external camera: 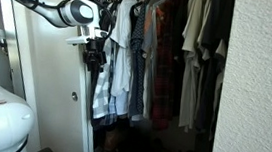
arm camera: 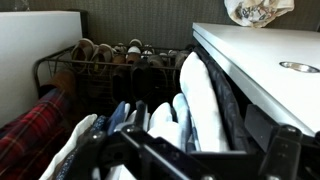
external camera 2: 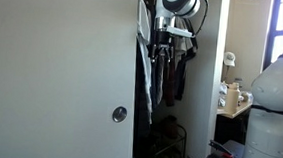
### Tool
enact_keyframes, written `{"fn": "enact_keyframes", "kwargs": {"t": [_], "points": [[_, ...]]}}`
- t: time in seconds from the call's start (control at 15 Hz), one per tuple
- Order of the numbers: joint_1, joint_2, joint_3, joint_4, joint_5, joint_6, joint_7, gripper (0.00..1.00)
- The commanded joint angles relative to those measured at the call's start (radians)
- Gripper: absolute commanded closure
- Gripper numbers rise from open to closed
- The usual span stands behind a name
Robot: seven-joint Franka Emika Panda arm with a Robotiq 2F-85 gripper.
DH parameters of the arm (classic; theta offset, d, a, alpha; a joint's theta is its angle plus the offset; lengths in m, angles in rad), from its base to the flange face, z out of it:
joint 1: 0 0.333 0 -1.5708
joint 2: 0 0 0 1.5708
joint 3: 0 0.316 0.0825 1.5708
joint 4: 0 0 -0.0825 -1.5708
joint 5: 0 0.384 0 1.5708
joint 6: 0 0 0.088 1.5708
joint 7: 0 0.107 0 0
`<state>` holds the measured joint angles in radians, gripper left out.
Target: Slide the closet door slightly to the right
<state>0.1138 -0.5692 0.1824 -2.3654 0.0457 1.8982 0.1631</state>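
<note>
The closet door (external camera 2: 52, 63) is a tall plain white panel with a small round silver pull (external camera 2: 119, 115) low near its edge. It also shows in an exterior view (external camera: 62, 109) with its pull (external camera: 73, 96), and in the wrist view (arm camera: 250, 55) with its pull (arm camera: 298, 67). My gripper (external camera: 96, 52) is high up at the door's free edge, against the hanging clothes (external camera: 148, 57). It also shows in an exterior view (external camera 2: 165, 46). In the wrist view the gripper (arm camera: 195, 145) looks open, with shirts between its dark fingers and one finger beside the door's edge.
Shirts and jackets (external camera 2: 161, 80) hang on a rail in the open closet. A wire shoe rack with shoes (arm camera: 110, 55) stands on the closet floor. A rough off-white wall (external camera: 260, 88) bounds the opening. A cluttered table (external camera 2: 236, 96) stands by the robot base (external camera 2: 275, 108).
</note>
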Motion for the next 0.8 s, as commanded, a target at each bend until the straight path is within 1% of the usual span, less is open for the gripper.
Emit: {"fn": "enact_keyframes", "kwargs": {"t": [0.0,0.13,0.27,0.53,0.73], "points": [[0.037,-0.109,0.036,-0.047,0.022,-0.059,0.056,0.00],[0.061,-0.138,0.057,-0.064,0.048,-0.080,0.076,0.00],[0.083,-0.157,0.077,-0.090,0.081,-0.071,0.084,0.00],[0.127,-0.186,0.135,-0.163,0.143,0.011,0.105,0.00],[0.156,-0.197,0.185,-0.224,0.166,0.103,0.138,0.00]]}}
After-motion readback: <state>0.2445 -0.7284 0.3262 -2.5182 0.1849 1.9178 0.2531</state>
